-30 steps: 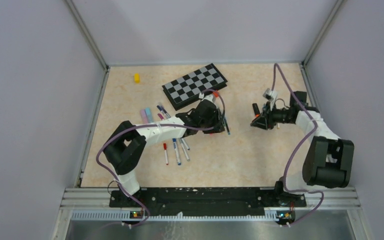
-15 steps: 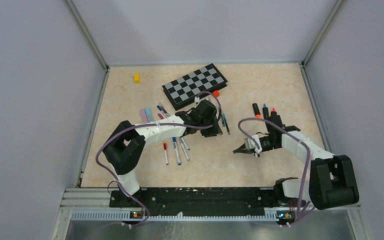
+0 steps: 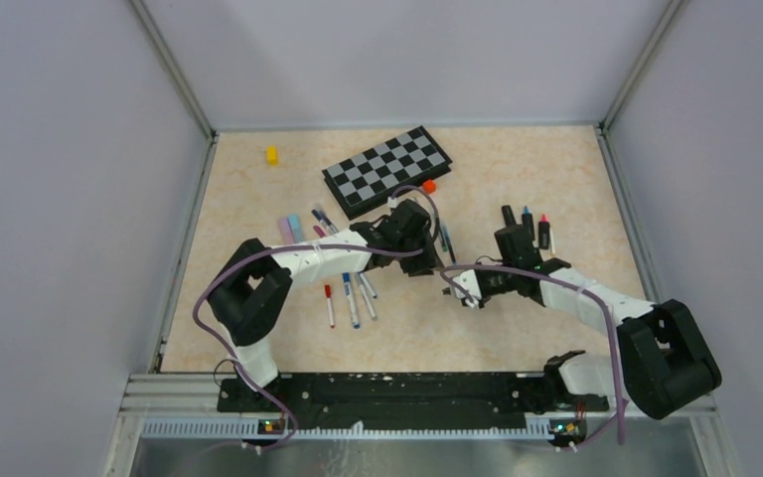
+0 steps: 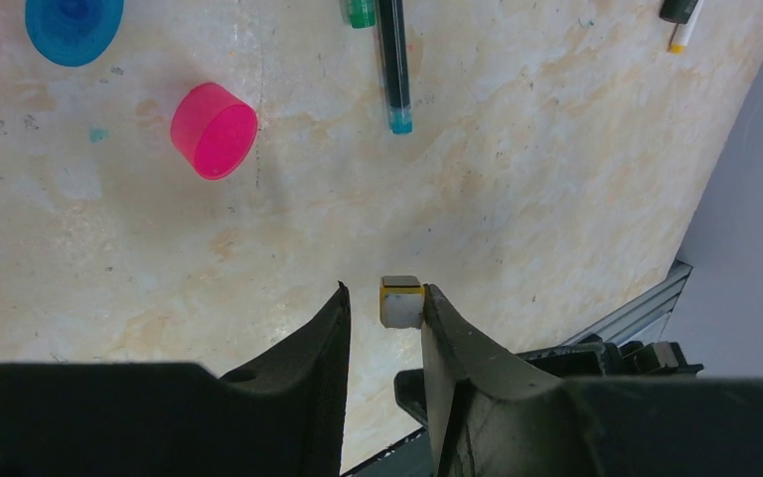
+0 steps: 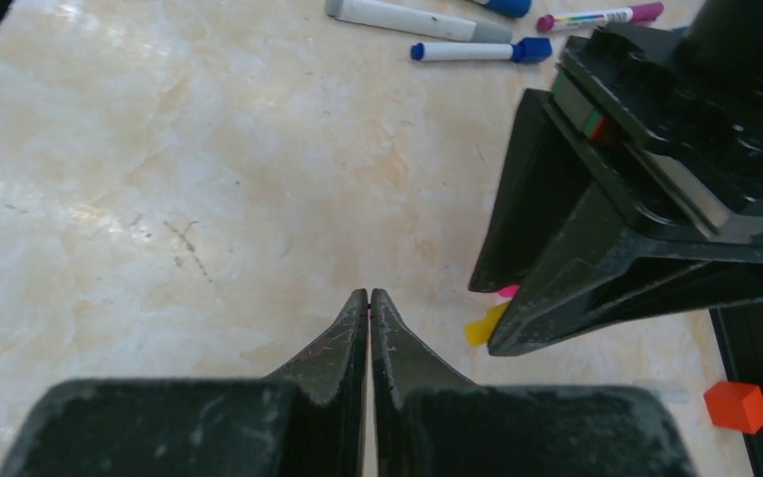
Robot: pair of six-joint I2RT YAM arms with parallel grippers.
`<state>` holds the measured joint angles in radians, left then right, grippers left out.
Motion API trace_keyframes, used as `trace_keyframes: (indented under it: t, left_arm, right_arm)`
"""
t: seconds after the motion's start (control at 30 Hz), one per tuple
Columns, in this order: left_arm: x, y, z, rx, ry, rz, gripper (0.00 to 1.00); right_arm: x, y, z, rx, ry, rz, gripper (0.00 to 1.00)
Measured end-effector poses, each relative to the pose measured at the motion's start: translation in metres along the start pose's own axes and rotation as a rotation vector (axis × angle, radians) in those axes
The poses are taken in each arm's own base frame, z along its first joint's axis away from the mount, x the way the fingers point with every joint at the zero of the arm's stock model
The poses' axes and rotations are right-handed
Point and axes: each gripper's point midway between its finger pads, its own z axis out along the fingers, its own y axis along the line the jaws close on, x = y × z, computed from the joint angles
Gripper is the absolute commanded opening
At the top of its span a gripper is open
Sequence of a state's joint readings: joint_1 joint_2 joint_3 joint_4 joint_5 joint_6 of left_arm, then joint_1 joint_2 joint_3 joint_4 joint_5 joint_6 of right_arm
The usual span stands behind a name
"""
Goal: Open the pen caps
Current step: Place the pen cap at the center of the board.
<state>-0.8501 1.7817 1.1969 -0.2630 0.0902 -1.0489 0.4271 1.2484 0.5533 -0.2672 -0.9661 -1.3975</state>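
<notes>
Check the right gripper: its black wedge-shaped fingers are pressed together. The left gripper, on the near side of the chessboard, brackets a small pale yellow cap — you cannot tell whether it pinches. A glossy pink cap lies on the marbled beige table, which plain grey walls enclose.

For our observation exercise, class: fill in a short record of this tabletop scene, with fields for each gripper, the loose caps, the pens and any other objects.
left gripper: small pale yellow piece between its fingertips; grip unclear
right gripper: shut, nothing seen held
loose caps: pink cap, blue cap
pens: blue-capped pen among several lying flat
other objects: chessboard, yellow block, orange block
</notes>
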Motion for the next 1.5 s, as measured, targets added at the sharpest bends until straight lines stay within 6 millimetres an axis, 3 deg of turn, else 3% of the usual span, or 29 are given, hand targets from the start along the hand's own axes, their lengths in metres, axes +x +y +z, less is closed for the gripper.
trace_keyframes:
  t: [0.3, 0.67, 1.13, 1.33, 1.4, 1.5]
  left_arm:
    - [0.007, 0.007, 0.002, -0.005, 0.023, -0.008, 0.37]
    - [0.006, 0.009, 0.005, 0.008, 0.019, -0.022, 0.39]
    - [0.002, 0.011, 0.004, 0.052, 0.0, -0.061, 0.44]
    - [0.02, 0.021, 0.001, 0.056, 0.074, -0.075, 0.44]
    - [0.023, 0.025, 0.001, 0.053, 0.087, -0.081, 0.44]
    - [0.025, 0.031, -0.001, 0.048, 0.096, -0.09, 0.44]
  right_arm:
    - [0.014, -0.038, 0.0, 0.175, 0.079, 0.095, 0.0]
    - [0.025, -0.039, 0.009, 0.224, 0.134, 0.164, 0.0]
    - [0.043, -0.043, 0.004, 0.299, 0.21, 0.243, 0.0]
    - [0.048, -0.046, 0.001, 0.329, 0.24, 0.262, 0.0]
    - [0.049, -0.045, 0.001, 0.319, 0.245, 0.276, 0.03]
    - [0.044, -0.048, 0.002, 0.286, 0.242, 0.302, 0.16]
